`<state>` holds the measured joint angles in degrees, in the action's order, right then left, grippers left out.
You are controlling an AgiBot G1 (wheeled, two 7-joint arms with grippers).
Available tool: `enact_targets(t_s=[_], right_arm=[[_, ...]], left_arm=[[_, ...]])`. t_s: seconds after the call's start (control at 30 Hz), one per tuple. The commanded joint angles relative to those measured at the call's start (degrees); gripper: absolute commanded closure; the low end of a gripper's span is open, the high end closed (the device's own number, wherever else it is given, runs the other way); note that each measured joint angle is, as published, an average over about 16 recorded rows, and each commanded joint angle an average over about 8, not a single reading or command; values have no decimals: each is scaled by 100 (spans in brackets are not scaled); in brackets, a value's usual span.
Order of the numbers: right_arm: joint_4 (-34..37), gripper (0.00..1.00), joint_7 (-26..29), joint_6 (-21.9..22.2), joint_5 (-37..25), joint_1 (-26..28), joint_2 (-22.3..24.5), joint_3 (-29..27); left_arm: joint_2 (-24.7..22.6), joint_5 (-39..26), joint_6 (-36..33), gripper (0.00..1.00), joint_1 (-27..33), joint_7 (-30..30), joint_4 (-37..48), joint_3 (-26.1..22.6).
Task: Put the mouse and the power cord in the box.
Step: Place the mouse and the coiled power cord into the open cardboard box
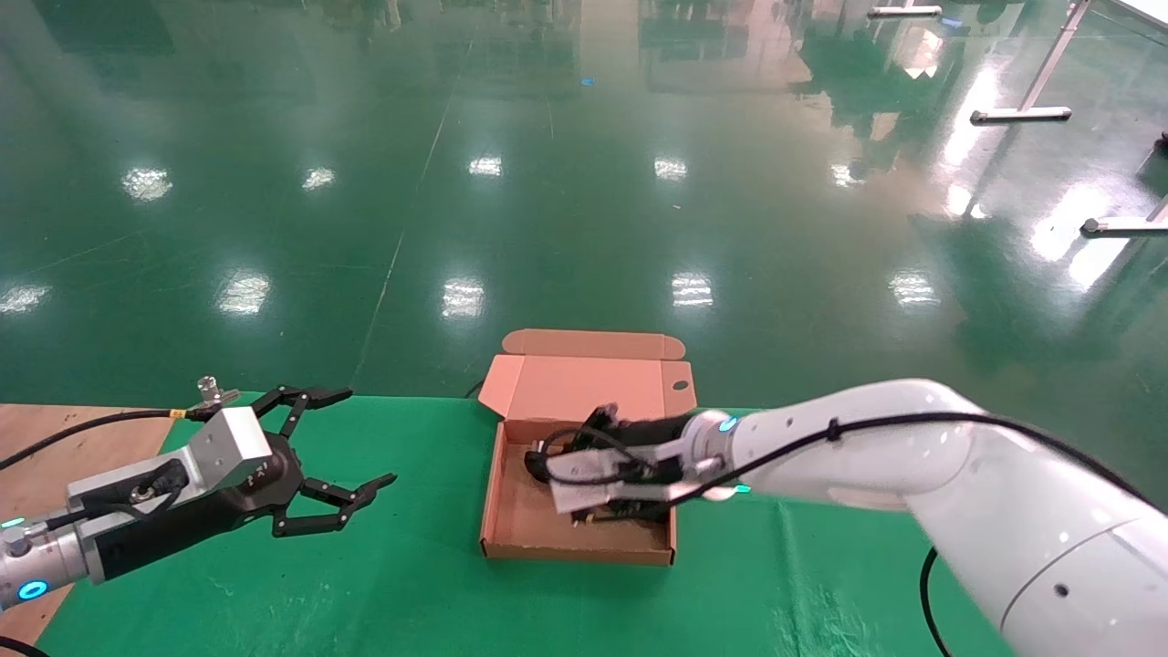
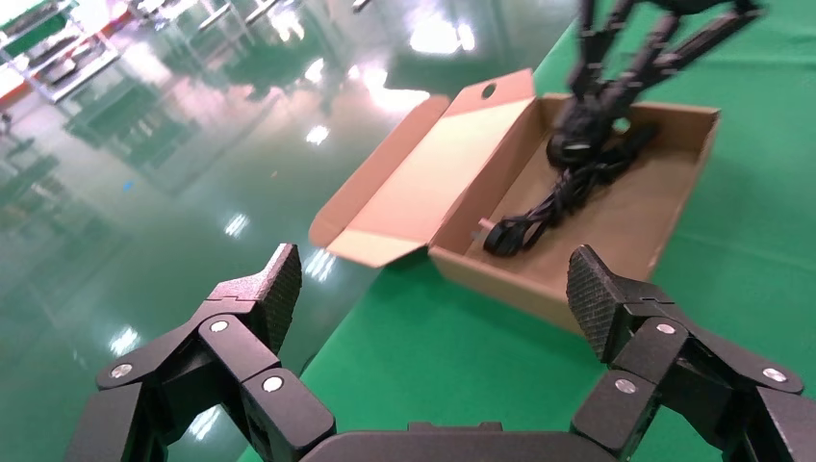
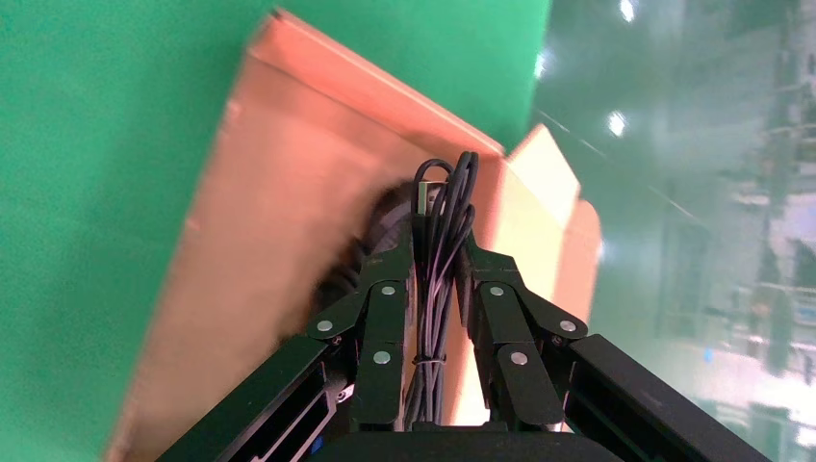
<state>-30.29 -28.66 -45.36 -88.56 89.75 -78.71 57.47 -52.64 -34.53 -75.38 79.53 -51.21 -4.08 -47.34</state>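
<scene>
The box (image 1: 575, 549) lies open on the green cloth, its lid (image 1: 593, 383) folded back past the table's far edge. My right gripper (image 1: 550, 464) reaches low into it, shut on the mouse's thin tied cable bundle (image 3: 438, 241), whose metal plug sticks out past the fingertips. In the left wrist view the mouse (image 2: 575, 140) is a rounded black body just under the right gripper (image 2: 601, 91). The power cord (image 2: 563, 192) lies on the box (image 2: 510, 279) floor with its plug near the back left corner. My left gripper (image 1: 370, 436) hangs open and empty to the box's left.
The green cloth (image 1: 274, 593) covers the table; bare wood (image 1: 46, 438) shows at the far left. Glossy green floor lies beyond the table's far edge. White stand legs (image 1: 1022, 114) rest on the floor far to the right.
</scene>
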Motion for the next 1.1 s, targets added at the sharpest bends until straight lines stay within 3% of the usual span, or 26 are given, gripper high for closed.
enact_targets(t_s=[0.03,0.17,0.23,0.9,1.1], right_arm=[[-93,59,62,63,102,-70,4,212],[-171,10,118,173,210,-143,7,445],[-192,0,126,204,235,-163,7,490],[-156,0,117,114,196,-126,31,368],[-369,0,316,-104,425,-265,250,128]], left_arm=[[-34,-1,59,0,2,-38,97,1],[-64,18,93,0,2,-77,188,12],[-64,25,89,0,2,-83,206,16],[-59,-1,104,0,-7,-34,120,24],[42,-41,42,0,-106,311,-272,196]])
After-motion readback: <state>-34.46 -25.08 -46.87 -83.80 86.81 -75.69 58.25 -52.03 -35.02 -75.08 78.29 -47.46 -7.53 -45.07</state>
